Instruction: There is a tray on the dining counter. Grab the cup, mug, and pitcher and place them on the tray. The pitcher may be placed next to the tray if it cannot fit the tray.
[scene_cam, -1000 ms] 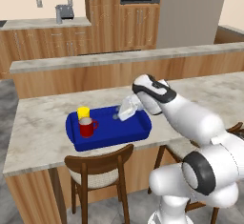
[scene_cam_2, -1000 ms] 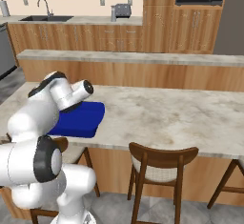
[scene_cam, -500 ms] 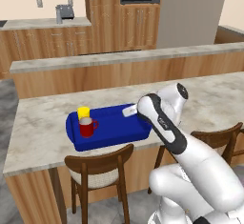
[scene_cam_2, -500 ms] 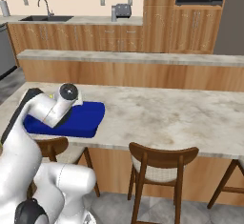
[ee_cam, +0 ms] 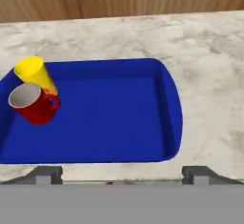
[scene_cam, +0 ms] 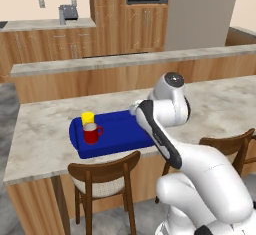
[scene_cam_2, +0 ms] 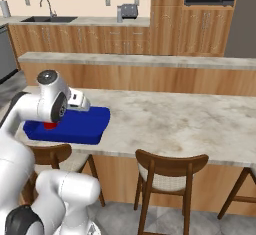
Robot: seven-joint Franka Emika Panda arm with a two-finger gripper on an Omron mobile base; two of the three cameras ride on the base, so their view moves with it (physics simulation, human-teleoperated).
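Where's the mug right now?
The red mug stands inside the blue tray at its left end in the hand view, right beside the yellow cup, on the dining counter.

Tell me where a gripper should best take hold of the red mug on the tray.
Probably across the body of the red mug, coming straight down from above. It stands upright with its mouth open. Its handle juts away from the yellow cup, which sits close behind, so set the fingers on the two free sides.

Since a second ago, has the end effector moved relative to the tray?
Yes. In the left base view the end effector, open, has risen up and away from the tray's far right part, leaving the cup and mug in place.
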